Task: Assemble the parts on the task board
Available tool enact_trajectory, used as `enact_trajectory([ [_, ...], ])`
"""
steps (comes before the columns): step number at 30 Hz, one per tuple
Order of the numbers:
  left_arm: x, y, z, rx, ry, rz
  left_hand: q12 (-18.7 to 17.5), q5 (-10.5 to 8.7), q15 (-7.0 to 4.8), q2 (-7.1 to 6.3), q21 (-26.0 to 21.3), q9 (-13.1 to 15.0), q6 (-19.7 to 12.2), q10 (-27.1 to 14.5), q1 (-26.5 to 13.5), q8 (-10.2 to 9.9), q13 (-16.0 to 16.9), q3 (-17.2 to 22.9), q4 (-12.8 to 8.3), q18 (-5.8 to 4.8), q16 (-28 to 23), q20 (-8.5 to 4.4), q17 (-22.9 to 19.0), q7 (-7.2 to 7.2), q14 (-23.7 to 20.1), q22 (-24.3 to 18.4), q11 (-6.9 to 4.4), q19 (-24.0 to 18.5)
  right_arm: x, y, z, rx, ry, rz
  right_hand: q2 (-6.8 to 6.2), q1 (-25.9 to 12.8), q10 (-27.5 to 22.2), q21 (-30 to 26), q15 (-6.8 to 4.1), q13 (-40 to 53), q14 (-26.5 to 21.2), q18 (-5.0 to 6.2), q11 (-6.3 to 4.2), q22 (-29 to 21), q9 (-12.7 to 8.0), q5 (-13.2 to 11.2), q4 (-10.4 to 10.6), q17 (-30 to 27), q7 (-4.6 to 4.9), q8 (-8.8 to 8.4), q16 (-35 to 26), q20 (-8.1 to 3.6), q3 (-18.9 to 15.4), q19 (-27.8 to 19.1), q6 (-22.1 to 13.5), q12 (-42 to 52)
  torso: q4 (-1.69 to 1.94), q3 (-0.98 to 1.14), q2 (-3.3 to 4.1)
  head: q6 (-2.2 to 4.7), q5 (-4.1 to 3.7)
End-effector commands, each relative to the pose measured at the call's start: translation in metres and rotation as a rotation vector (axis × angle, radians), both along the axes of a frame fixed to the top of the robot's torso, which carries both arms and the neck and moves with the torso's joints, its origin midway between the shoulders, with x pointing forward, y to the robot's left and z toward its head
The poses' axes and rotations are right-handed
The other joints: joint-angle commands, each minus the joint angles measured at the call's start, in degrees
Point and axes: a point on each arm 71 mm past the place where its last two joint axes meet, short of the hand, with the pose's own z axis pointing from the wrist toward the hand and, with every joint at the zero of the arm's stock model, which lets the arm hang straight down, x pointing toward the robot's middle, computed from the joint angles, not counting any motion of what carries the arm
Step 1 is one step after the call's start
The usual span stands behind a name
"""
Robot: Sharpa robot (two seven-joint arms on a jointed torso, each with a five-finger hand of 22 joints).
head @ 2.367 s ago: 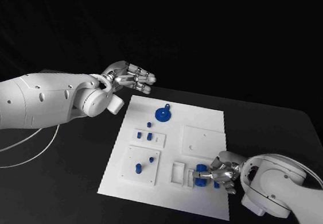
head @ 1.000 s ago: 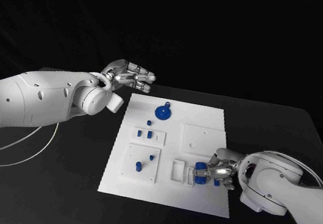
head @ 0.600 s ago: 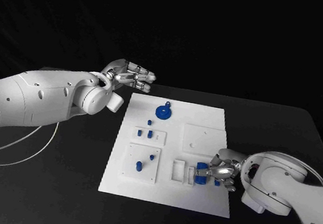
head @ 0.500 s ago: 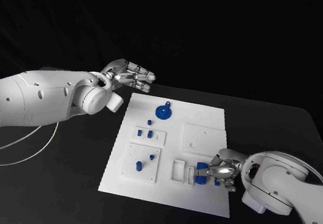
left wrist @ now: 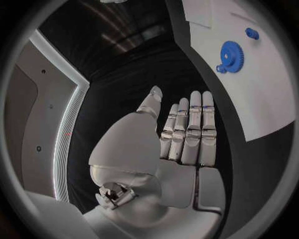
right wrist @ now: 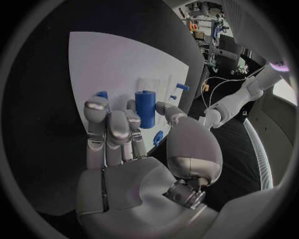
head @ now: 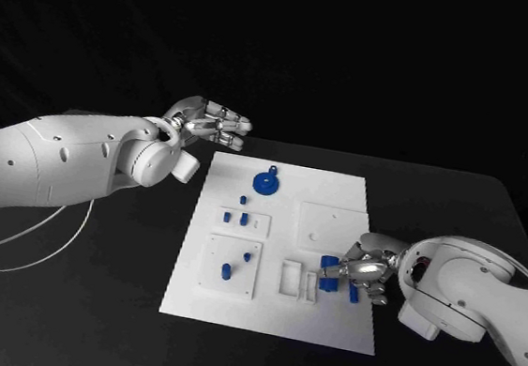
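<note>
The white task board (head: 343, 206) lies in the middle of the black table. My right hand (head: 363, 274) hovers over its near right part and pinches a blue cylinder (right wrist: 146, 108) between thumb and fingers; the same cylinder (head: 330, 265) shows at the hand's left side. Another blue part (head: 353, 292) sits just under the hand. A blue gear (head: 266, 183) lies at the board's far end, and the left wrist view also shows this gear (left wrist: 231, 55). My left hand (head: 214, 124) hangs off the board's far left corner, and its fingers (left wrist: 190, 132) are stretched out and hold nothing.
Small blue pegs (head: 242, 220) stand in a white block on the board's left side, and two more pegs (head: 226, 273) stand in a nearer block. White slotted holders (head: 291, 279) sit left of my right hand. A square white plate (head: 333, 229) lies behind it.
My right hand has risen a little and drawn slightly toward the far side, carrying the blue cylinder with it. The left hand has stayed put.
</note>
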Motion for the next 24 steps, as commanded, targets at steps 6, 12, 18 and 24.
enact_trajectory([
  [6,0.000,-0.003,0.000,-0.006,0.001,-0.017,0.3,-0.21,0.18,-0.15,0.2,0.0,-0.3,-0.4,-0.6,-0.1,0.0,0.0,0.3,-0.52,0.0,-0.09,0.1,-0.02,0.3,0.0,-0.13,-0.3,-0.001,0.004,0.001,-0.020,0.045,-0.024,0.00,0.5,0.4,0.4,0.13,-0.1,0.1,-0.41,-0.17,4.6,-0.2,-0.1,-11.6,0.1,-0.06,0.19,0.4,-0.11,11.0,2.8,0.5,0.1,0.03,-0.02,0.01,-0.22,0.06],
  [12,0.000,-0.005,0.000,-0.007,0.002,-0.023,0.3,-0.21,0.18,-0.15,0.2,0.0,-0.3,-0.4,-0.6,-0.1,0.0,0.0,0.3,-0.52,0.0,-0.09,0.1,-0.02,0.3,0.0,-0.13,-0.3,-0.002,0.020,-0.002,-0.003,0.067,0.007,0.15,0.6,0.4,0.4,0.16,-0.1,0.1,-0.44,-0.15,4.7,-0.4,-0.1,-11.6,0.2,-0.07,0.18,0.4,-0.08,10.8,2.8,0.5,0.1,0.08,-0.03,0.01,-0.27,0.05],
  [18,0.000,-0.006,0.000,-0.007,0.003,-0.026,0.3,-0.21,0.18,-0.15,0.2,0.0,-0.3,-0.4,-0.6,-0.1,0.0,0.0,0.3,-0.52,0.0,-0.09,0.1,-0.02,0.3,0.0,-0.13,-0.3,-0.003,0.030,-0.010,-0.009,0.090,0.031,0.37,0.6,0.3,0.2,0.14,-0.4,0.1,-0.46,-0.20,4.6,-0.8,0.0,-11.5,0.2,-0.14,0.18,0.3,-0.09,10.2,2.7,0.6,-0.2,0.10,-0.05,0.02,-0.39,0.10],
  [24,0.000,-0.006,0.000,-0.007,0.004,-0.027,0.2,-0.25,0.20,-0.24,0.2,0.0,-0.3,-0.5,-0.6,-0.1,0.0,0.0,0.4,-0.52,0.0,-0.07,0.1,-0.02,0.3,-0.1,-0.09,-0.3,-0.005,0.038,-0.019,-0.022,0.110,0.052,0.45,0.5,0.3,0.1,0.16,-0.7,0.1,-0.48,-0.16,4.6,-1.1,0.3,-11.4,0.2,-0.12,0.19,0.2,-0.09,9.7,2.7,0.6,-0.5,0.12,-0.01,0.01,-0.50,0.28],
])
